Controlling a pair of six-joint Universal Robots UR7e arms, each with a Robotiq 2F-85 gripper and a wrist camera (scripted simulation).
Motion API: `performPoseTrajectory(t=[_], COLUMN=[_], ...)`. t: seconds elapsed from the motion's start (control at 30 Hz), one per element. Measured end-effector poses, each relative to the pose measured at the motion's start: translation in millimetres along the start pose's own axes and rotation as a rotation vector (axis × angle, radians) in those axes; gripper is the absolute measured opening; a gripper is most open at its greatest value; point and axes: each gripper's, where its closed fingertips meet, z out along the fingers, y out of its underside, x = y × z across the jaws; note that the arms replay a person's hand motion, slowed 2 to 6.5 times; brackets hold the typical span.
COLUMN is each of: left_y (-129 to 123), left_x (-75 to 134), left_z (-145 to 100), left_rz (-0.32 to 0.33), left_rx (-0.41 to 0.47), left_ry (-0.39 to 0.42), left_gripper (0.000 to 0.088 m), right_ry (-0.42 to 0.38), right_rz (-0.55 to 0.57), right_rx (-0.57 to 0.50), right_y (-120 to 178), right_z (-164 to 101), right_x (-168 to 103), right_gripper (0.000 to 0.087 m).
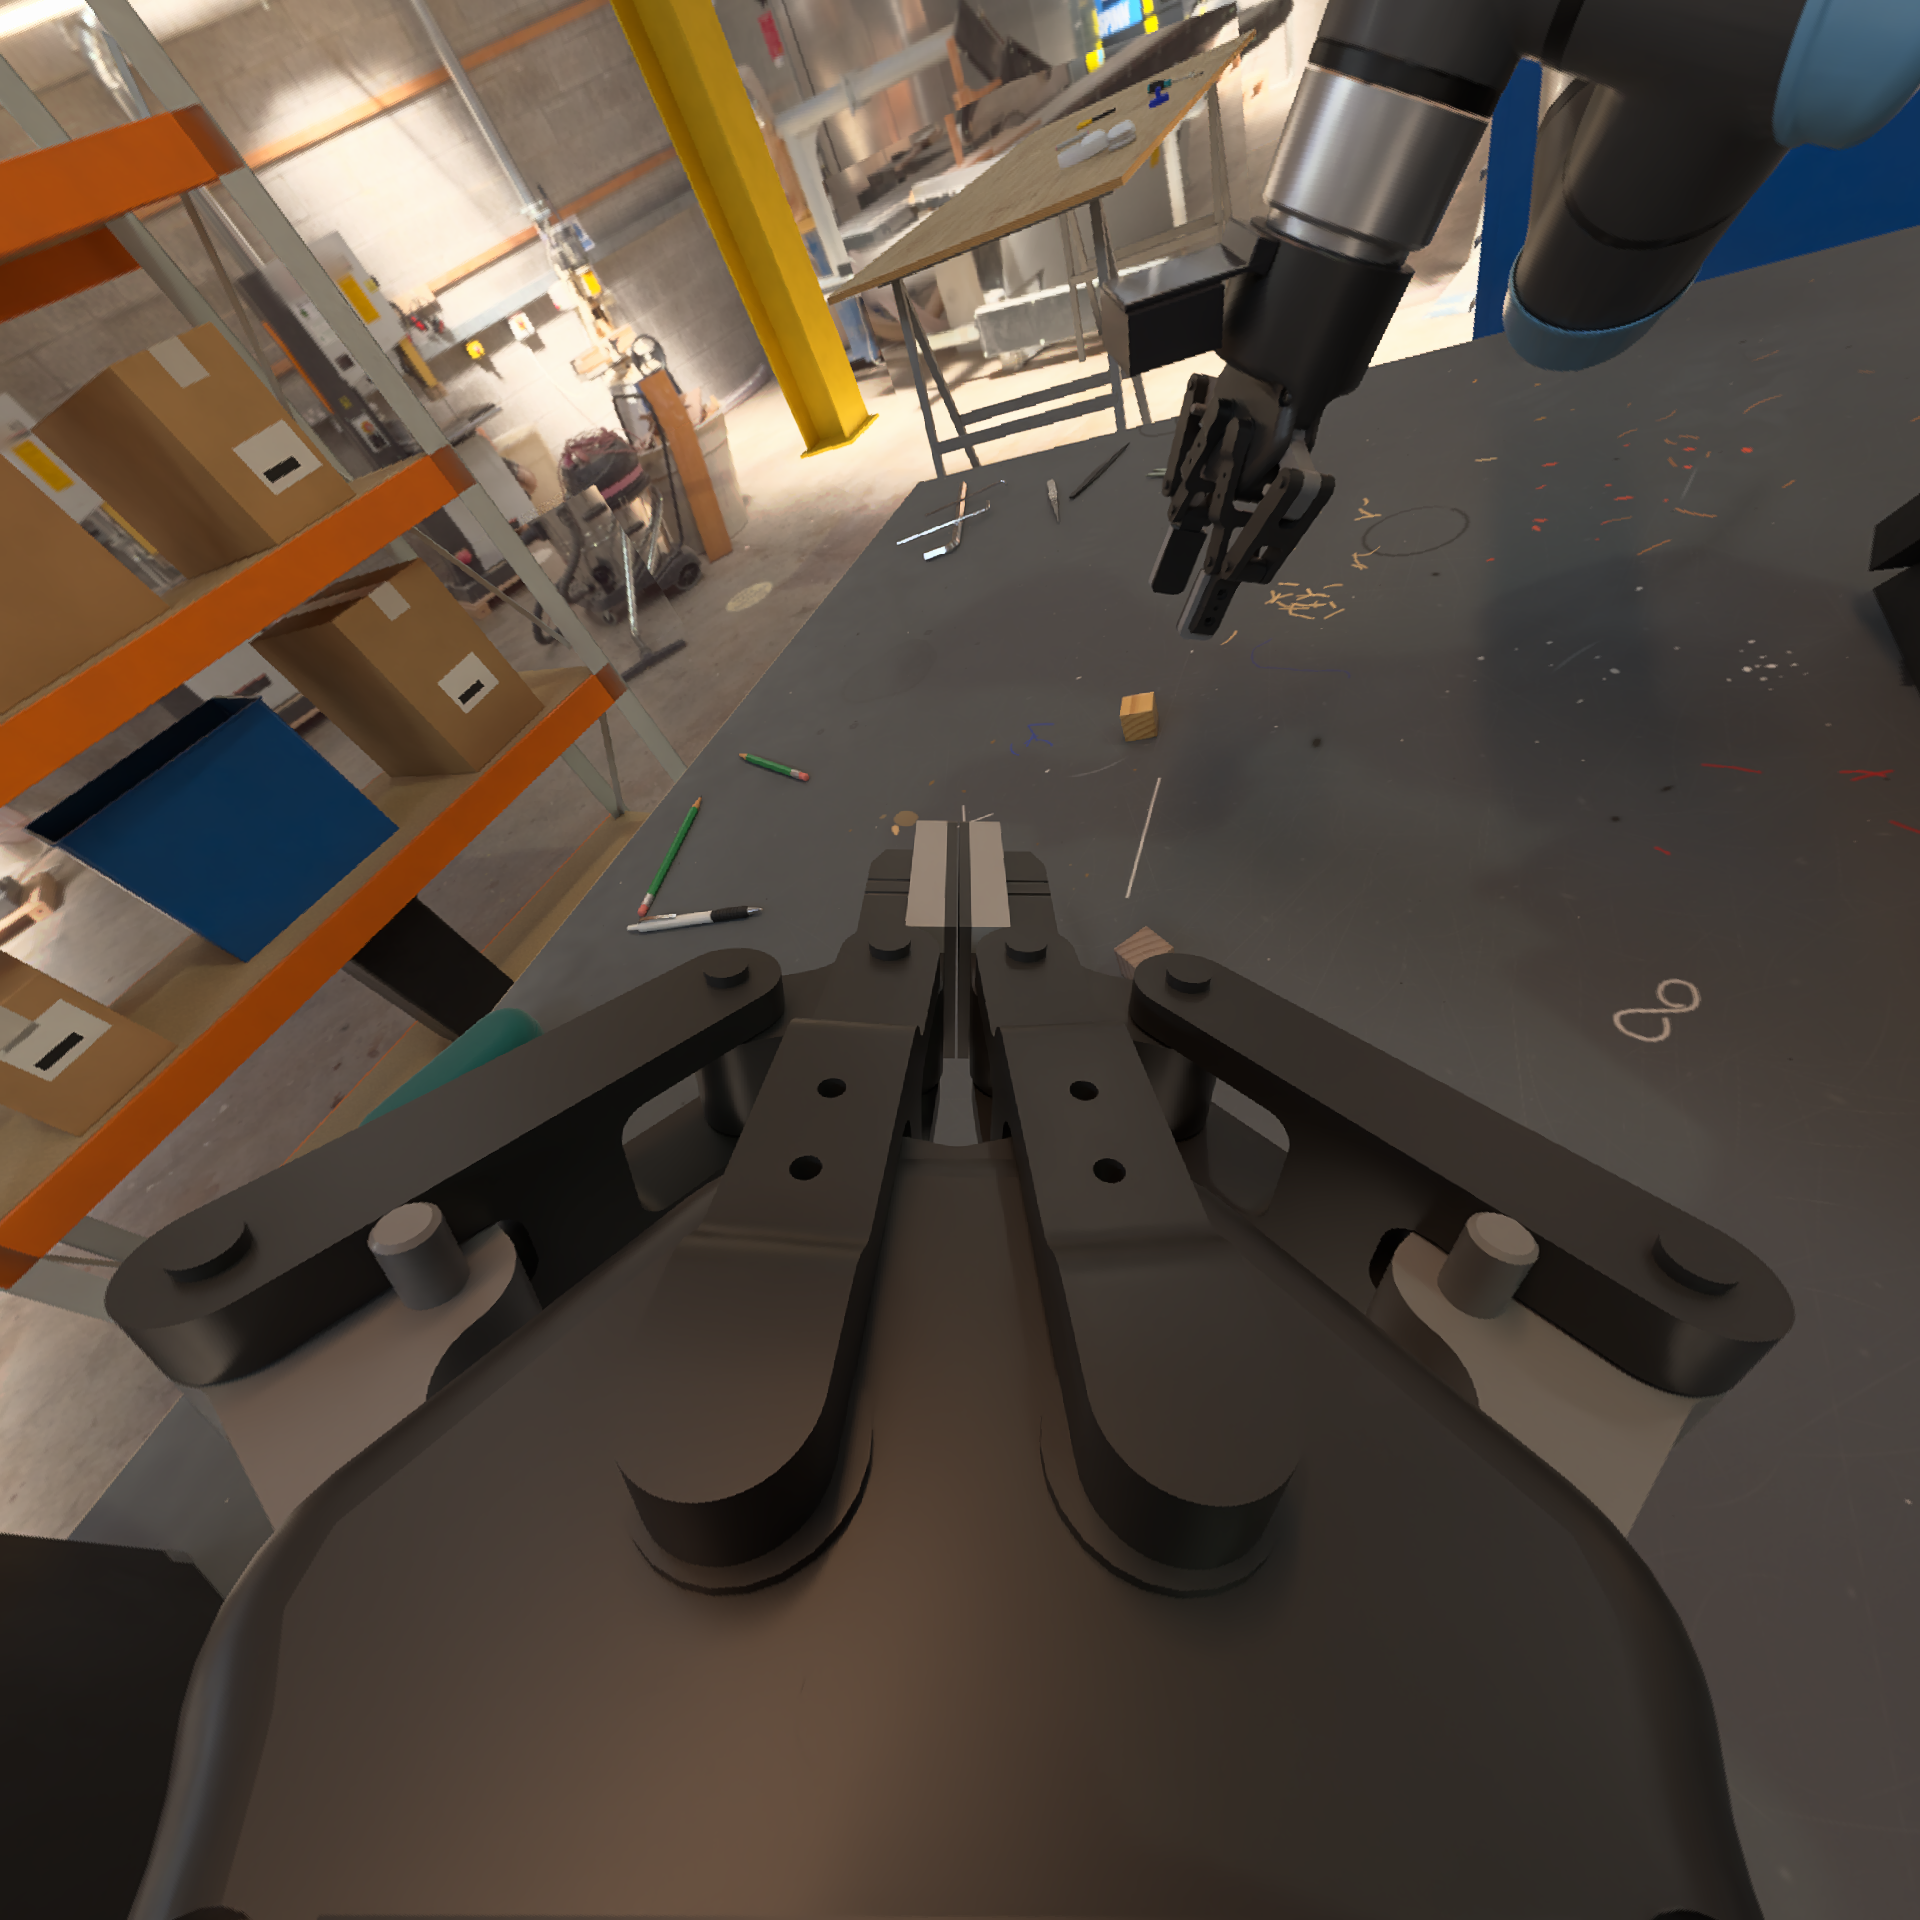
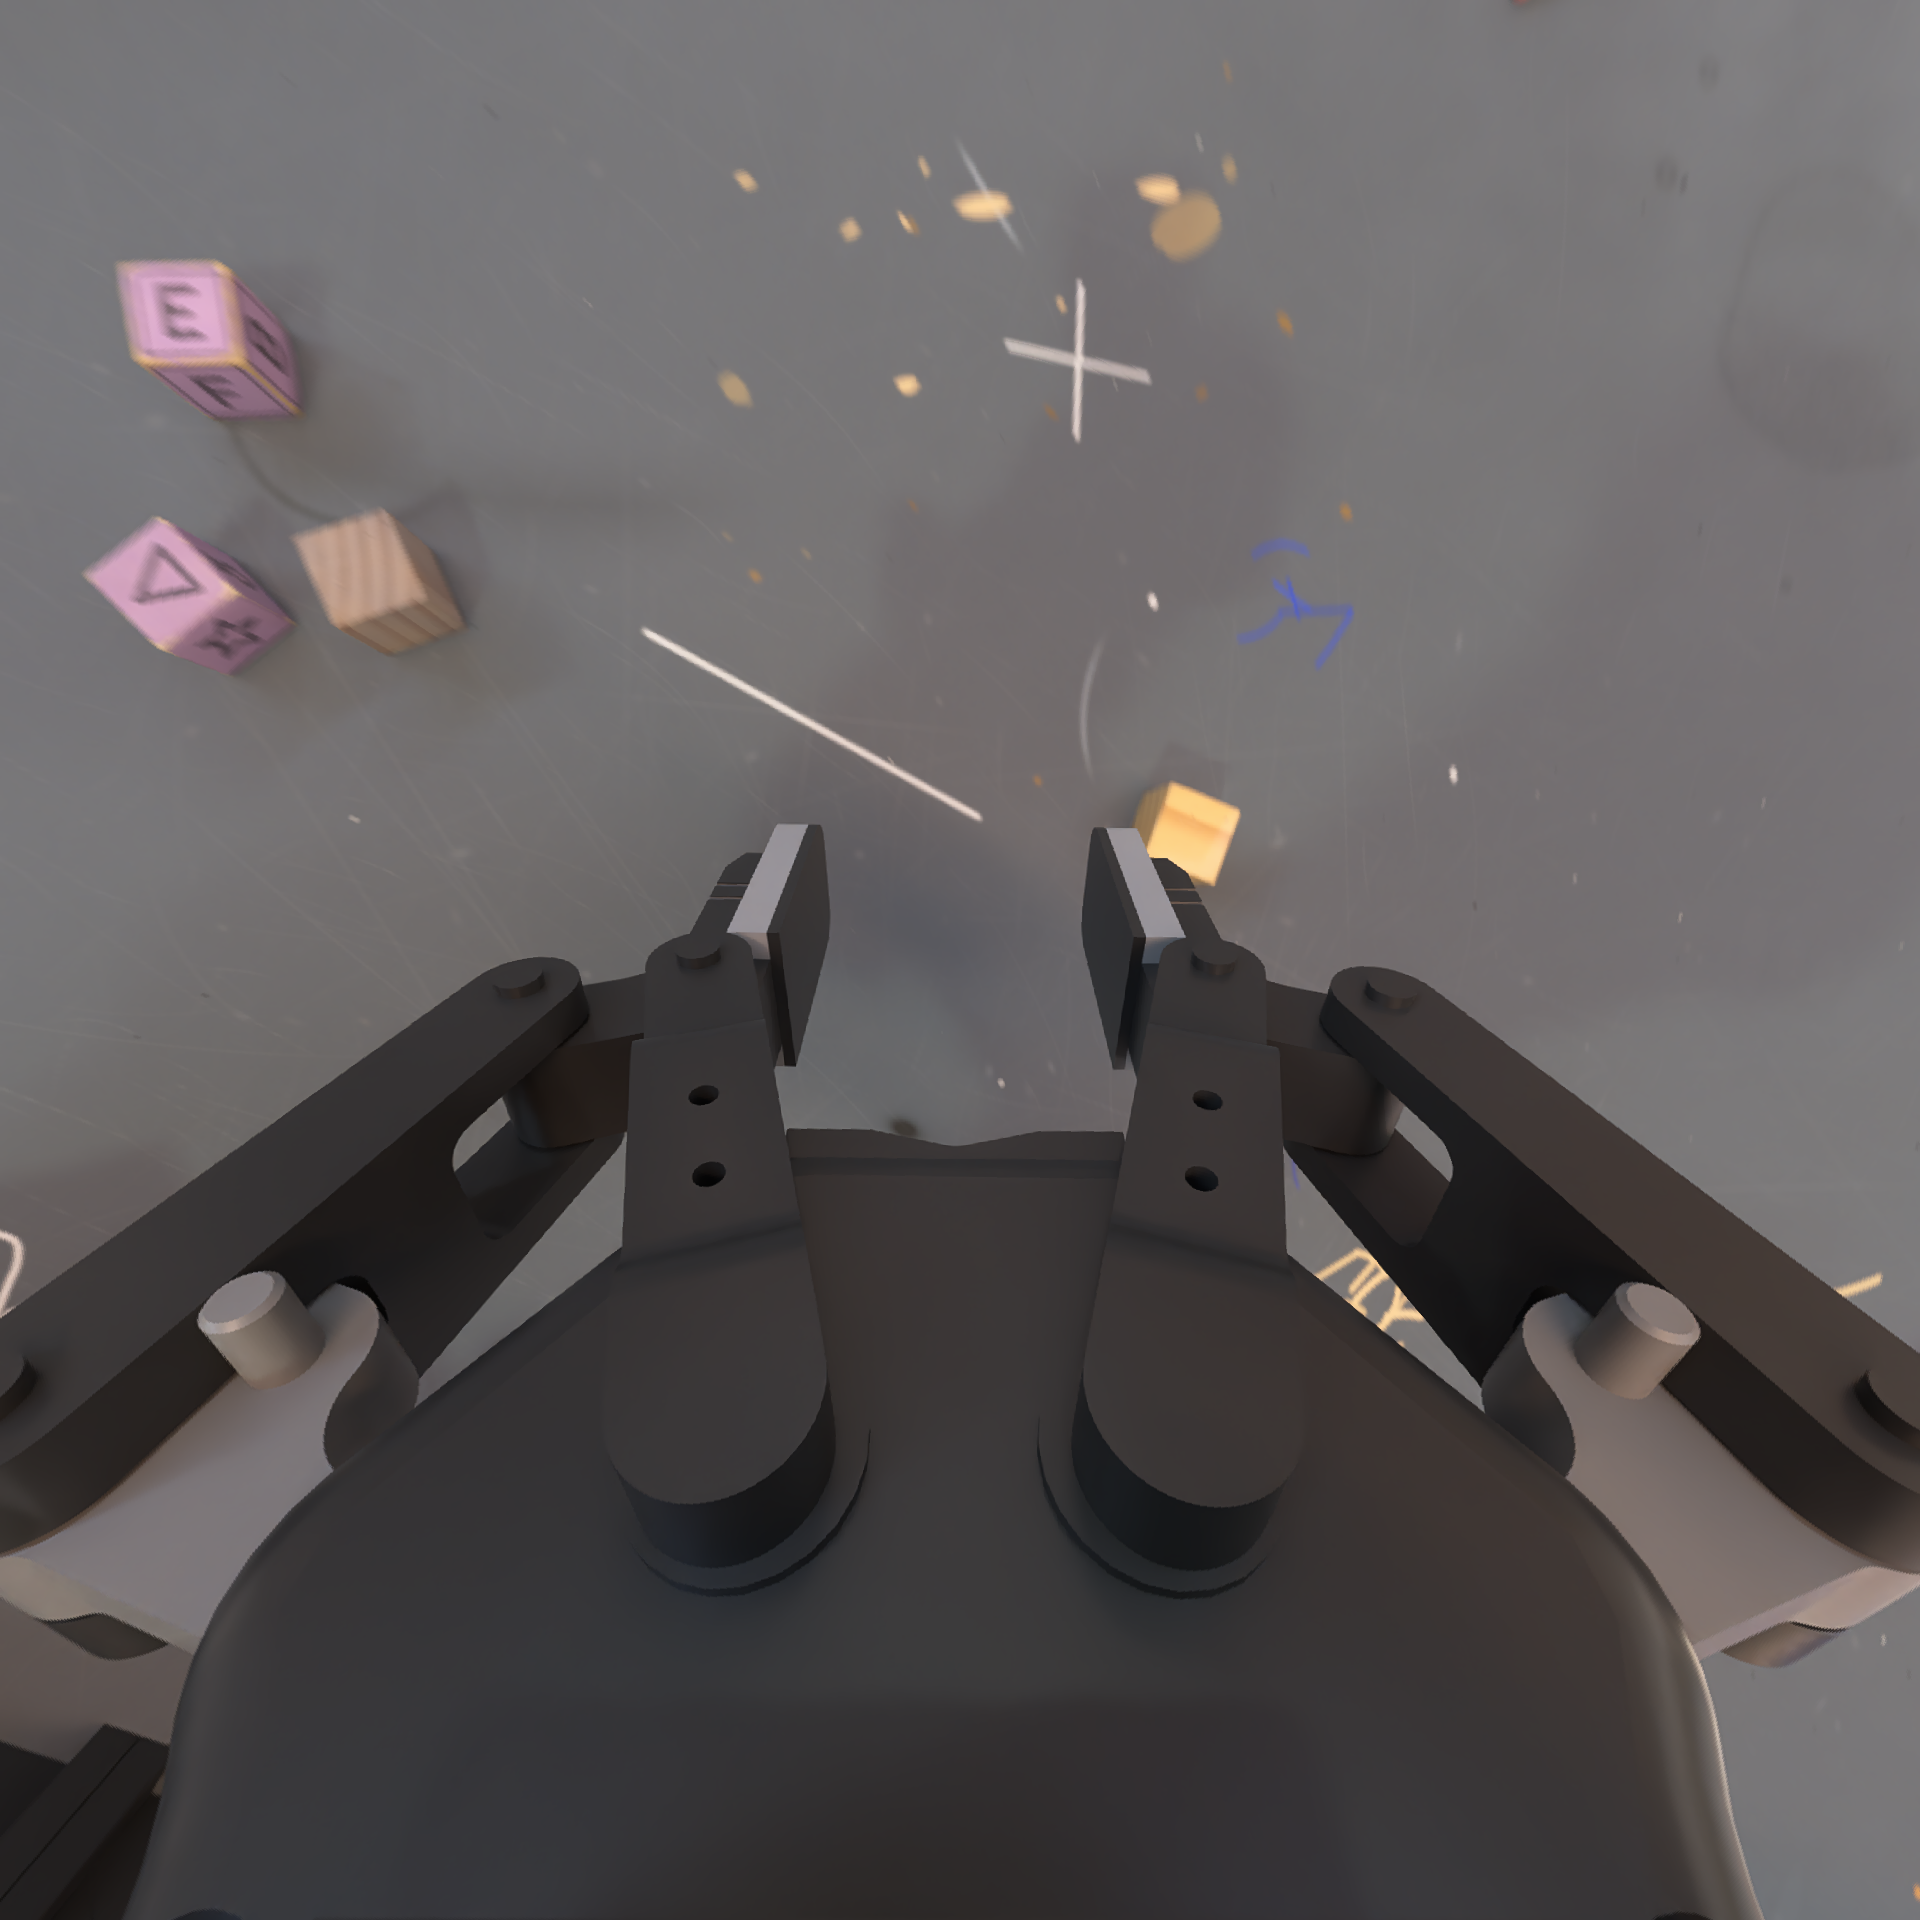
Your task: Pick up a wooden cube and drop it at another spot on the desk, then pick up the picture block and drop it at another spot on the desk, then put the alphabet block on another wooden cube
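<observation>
My right gripper [image 2: 956, 914] hangs open and empty above the desk [image 2: 1558, 935], the yellow wooden cube [image 2: 1190, 828] just outside one finger, away from any edge I can see. If I descend off-centre, that finger could knock it away. My left gripper [image 1: 957, 871] is closed, empty.

Left gripper [image 1: 956, 868] closed above desk [image 1: 1455, 831]; wooden cube [image 1: 1139, 716] ahead.

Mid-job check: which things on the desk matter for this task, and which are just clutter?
Job:
- light wooden cube, beside the right end effector
- striped wooden cube
- alphabet block
- picture block

Lying about:
- two green pencils
- pen
- metal tools at the far edge
</observation>
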Motion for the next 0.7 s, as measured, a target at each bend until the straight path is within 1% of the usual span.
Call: performPoseTrajectory(t=[0.2, 0.33, 0.5, 0.6, 0.7], left_y=[1.0, 2.2, 3.6, 4.1, 4.5], left_x=[-0.4, -0.7, -0.7, -0.4, 0.1], left_z=[1.0, 1.9, 3.0, 3.6, 4.1], left_rz=[-0.002, -0.002, -0.002, -0.001, -0.001], left_rx=[-0.005, -0.012, -0.02, -0.023, -0.025], left_ry=[0.0, -0.001, -0.001, 0.001, 0.003], left_gripper=[0.0006, 0.0008, 0.0008, 0.0009, 0.0009], right_ry=[-0.049, -0.096, -0.159, -0.191, -0.204], right_rz=[-0.095, -0.16, -0.248, -0.308, -0.369], right_rx=[0.115, 0.161, 0.166, 0.144, 0.117], right_y=[-35.0, -52.1, -63.6, -65.4, -65.8], right_z=[-11.8, -14.1, -8.8, -1.6, 7.7], right_x=[-34.6, -60.4, -92.5, -110.0, -122.7], right_gripper=[0.0446, 0.0442, 0.0437, 0.0434, 0.0431])
